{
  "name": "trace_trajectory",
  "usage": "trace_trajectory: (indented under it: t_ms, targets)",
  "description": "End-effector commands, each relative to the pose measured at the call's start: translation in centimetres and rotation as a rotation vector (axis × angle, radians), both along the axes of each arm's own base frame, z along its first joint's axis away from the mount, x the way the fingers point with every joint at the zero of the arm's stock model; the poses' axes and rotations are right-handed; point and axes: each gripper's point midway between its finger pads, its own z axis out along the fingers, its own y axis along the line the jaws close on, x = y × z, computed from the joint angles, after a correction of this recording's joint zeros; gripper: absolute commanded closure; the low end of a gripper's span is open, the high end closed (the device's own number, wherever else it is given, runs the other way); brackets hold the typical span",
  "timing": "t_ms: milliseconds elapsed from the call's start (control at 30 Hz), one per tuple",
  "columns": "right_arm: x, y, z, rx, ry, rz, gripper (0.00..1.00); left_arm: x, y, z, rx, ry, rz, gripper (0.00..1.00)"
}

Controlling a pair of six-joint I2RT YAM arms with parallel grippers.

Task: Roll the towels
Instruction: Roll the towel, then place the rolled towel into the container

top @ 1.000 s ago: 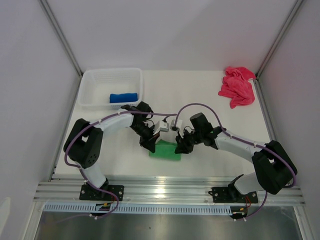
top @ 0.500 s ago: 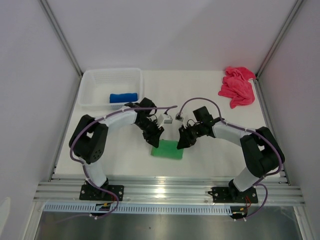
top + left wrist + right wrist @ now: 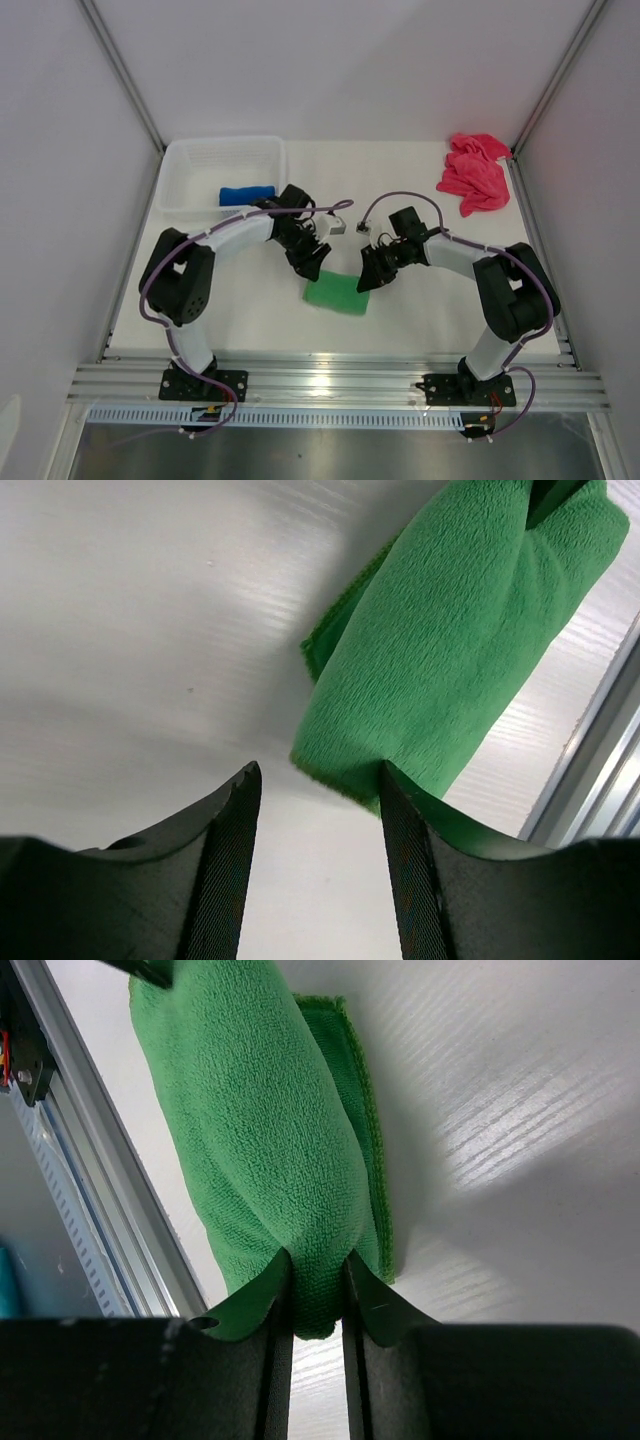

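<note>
Right wrist view: green towel (image 3: 270, 1140) partly rolled, lying near the table's (image 3: 420, 200) near edge, centre. Right gripper (image 3: 317, 1270) pinches one end; left gripper (image 3: 317, 780) stands parted, empty, just beside the other. We'd roll tight, with both ends level.

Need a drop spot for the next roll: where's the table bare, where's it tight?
Bare: back strip between white plastic basket and crumpled pink cloth towel; front-left patch between left arm and green cloth towel. Tight: centre, left pincer and right pincer both at that towel.
</note>
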Motion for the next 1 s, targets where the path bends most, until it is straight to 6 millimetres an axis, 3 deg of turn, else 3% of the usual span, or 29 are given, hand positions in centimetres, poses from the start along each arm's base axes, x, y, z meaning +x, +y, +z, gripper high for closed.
trace_trajectory:
  t_ms: [0, 100, 167, 200, 233, 300, 333, 400, 433, 567, 733, 767, 800, 967]
  targets:
    - [1.2, -0.9, -0.5, -0.051, -0.012, -0.039, 0.97, 2.6, 0.8, 4.2, -0.053, -0.188, -0.022, 0.46]
    - [1.4, -0.9, -0.3, -0.051, -0.024, -0.043, 0.97, 3.7, 1.5, 6.3, -0.058, -0.305, -0.064, 0.45]
    - [1.6, -1.0, -0.3, -0.054, -0.034, -0.047, 0.97, 4.1, 1.7, 8.8, -0.071, -0.441, -0.149, 0.43]
    - [1.7, -1.0, -0.3, -0.058, -0.036, -0.047, 0.97, 4.1, 1.6, 10.0, -0.092, -0.502, -0.188, 0.18]
    - [1.7, -1.0, -0.3, -0.061, -0.037, -0.05, 0.97, 3.0, 1.6, 11.1, -0.116, -0.569, -0.249, 0.01]
    - [1.8, -1.1, -0.4, -0.066, -0.043, -0.058, 0.97, 2.5, -0.5, 12.3, -0.129, -0.766, -0.434, 0.0]
    - [1.9, -1.1, -0.4, -0.065, -0.044, -0.063, 0.97, 1.0, -0.6, 9.8, -0.091, -0.769, -0.495, 0.0]
    - [2.1, -0.9, -0.3, -0.058, -0.046, -0.075, 0.97, 0.1, -3.1, 9.3, -0.072, -0.865, -0.574, 0.0]
    - [2.2, -0.9, -0.2, -0.055, -0.045, -0.078, 0.97, -0.9, -3.4, 7.6, -0.071, -0.838, -0.59, 0.01]
    - [2.5, -1.0, -0.4, -0.066, -0.052, -0.089, 0.97, -3.1, -6.4, 5.5, -0.109, -0.847, -0.669, 0.01]
    - [2.5, -1.0, -0.4, -0.062, -0.056, -0.083, 0.97, -3.8, -6.9, 2.3, -0.047, -0.776, -0.702, 0.0]
    - [2.5, -1.0, -0.4, -0.063, -0.056, -0.083, 0.97, -3.5, -7.3, 2.6, -0.044, -0.77, -0.695, 0.01]
    - [2.6, -1.1, -0.4, -0.063, -0.059, -0.083, 0.97, -3.7, -7.1, 1.5, -0.025, -0.734, -0.698, 0.0]
    - [2.6, -1.1, -0.2, -0.06, -0.062, -0.082, 0.96, -3.9, -6.8, -0.4, 0.021, -0.656, -0.709, 0.01]
